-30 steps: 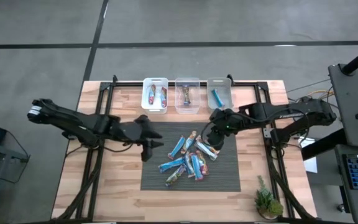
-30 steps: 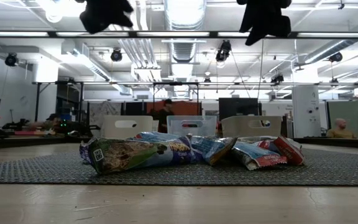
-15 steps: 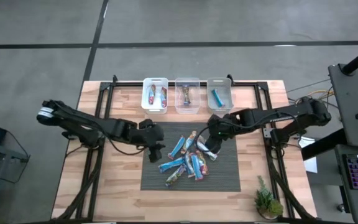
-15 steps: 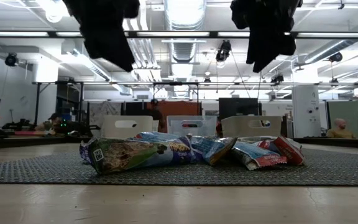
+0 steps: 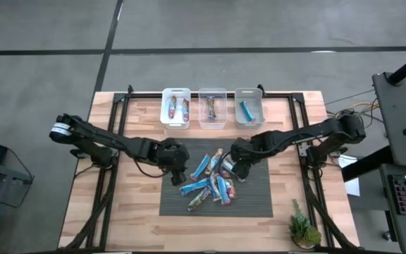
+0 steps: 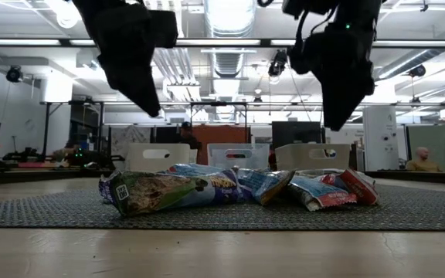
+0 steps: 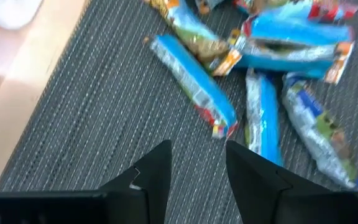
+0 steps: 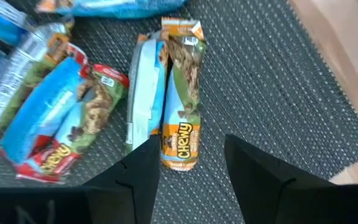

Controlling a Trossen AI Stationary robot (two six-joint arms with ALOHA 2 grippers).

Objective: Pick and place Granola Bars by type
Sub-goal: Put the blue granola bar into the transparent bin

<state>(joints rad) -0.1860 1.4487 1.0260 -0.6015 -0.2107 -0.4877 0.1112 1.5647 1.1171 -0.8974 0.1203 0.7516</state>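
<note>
Several foil-wrapped granola bars [image 5: 213, 180] lie in a loose pile on the dark mat [image 5: 256, 201], mostly blue, some with red or orange print; the low view shows the pile [image 6: 238, 189] side-on. My left gripper [image 5: 179, 171] hangs open above the mat at the pile's left edge, just short of a blue bar [image 7: 194, 87] and clear of it [image 7: 197, 165]. My right gripper [image 5: 238, 168] hangs open above the pile's right side, its fingers [image 8: 191, 162] standing on either side of the end of an orange-print bar [image 8: 182, 106]. In the low view both grippers [image 6: 130, 62] [image 6: 338, 73] hang clear above the bars.
Three small bins stand along the far edge: the left one [image 5: 176, 106] holds two red-print bars, the middle one [image 5: 212, 107] a brown-print bar, the right one [image 5: 249, 104] a blue bar. A small plant [image 5: 302, 229] stands at the near right corner. Bare wood flanks the mat.
Both grippers have come down toward the pile. The left one has barely moved sideways, over the mat's left part. The right one has barely moved sideways, over the pile's right side. The bars have not moved.
</note>
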